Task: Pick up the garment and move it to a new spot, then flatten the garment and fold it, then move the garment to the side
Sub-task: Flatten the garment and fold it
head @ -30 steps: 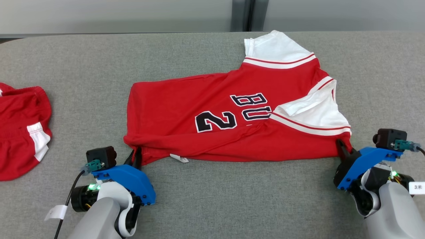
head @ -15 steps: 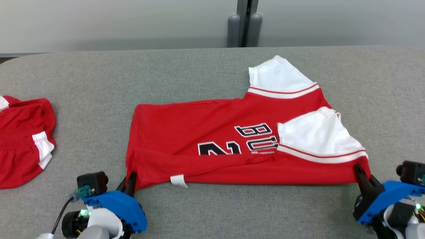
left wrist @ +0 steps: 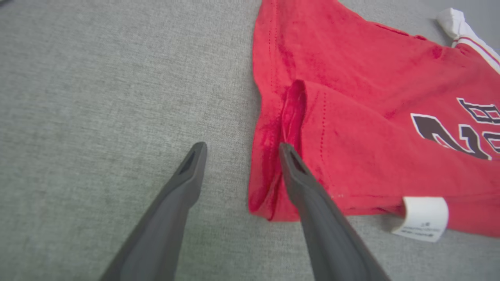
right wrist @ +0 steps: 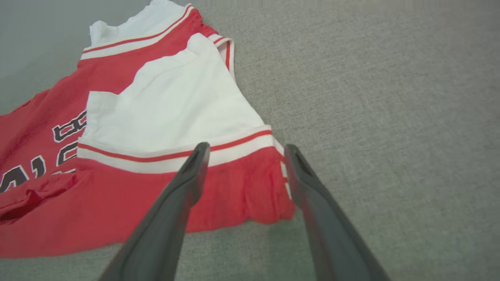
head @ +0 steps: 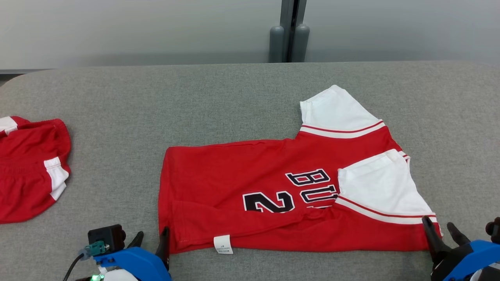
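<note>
Left claw (head: 152, 234) is spread wide with nothing in it. From its wrist camera one finger sits over the near hem corner of the shirt (head: 254, 187) and the other over bare table (head: 234, 97); can't tell if it's touching the cloth. Right claw (head: 438, 223) is the same deal: wide open, empty, straddling the near shoulder corner just below the white sleeve (head: 379, 187).

The shirt lies mid-table, close to the front edge, hem toward the robot's left and collar end toward its right. Its near side is folded over, so the sleeve covers part of the lettering, and the white label (head: 223, 244) pokes out along the near edge. Red shorts (head: 27, 168) sit well off to the left.

My take: first lengthwise fold is down. To do this bit well, pull both claws straight back and up together so no finger snags a corner. There's a puckered ridge by the left hem corner worth pressing flat before going for the far edge.
</note>
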